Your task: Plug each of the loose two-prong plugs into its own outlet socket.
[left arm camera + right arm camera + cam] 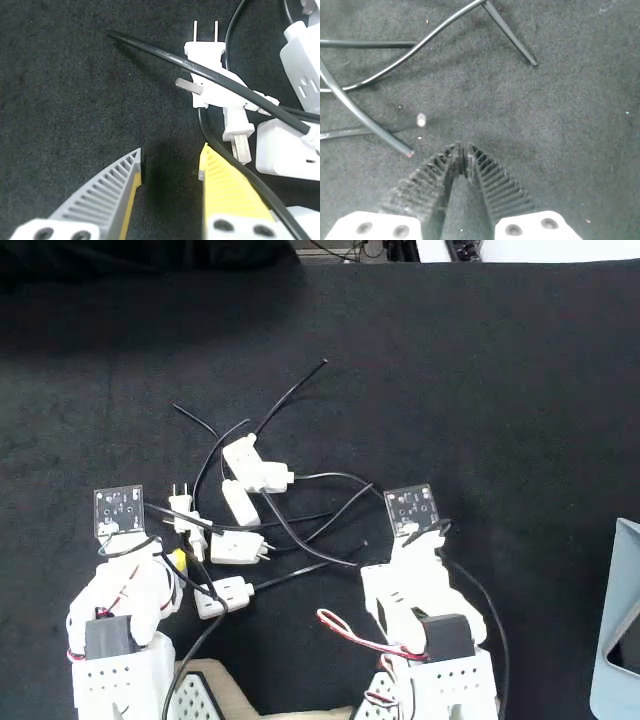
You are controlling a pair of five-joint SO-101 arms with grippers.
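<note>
the nearest loose plug (pixel 235 119) lies just ahead of the left claw (pixel 170 152), off its yellow finger, with a black cable (pixel 150 48) draped across it. a grab could snag that cable and drag the outlet socket (pixel 300 65) beyond. left claw gapes, empty — right claw (pixel 464 150) is pinched together on nothing.

Table (pixel 500 360) is covered with matt, rough black cloth. Plugs (pixel 205 50) are moulded in smooth white plastic, prongs (pixel 189 85) in dull metal.

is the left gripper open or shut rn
Open. The left gripper has its grey and yellow fingers well apart in the left wrist view, with nothing held between them.
</note>
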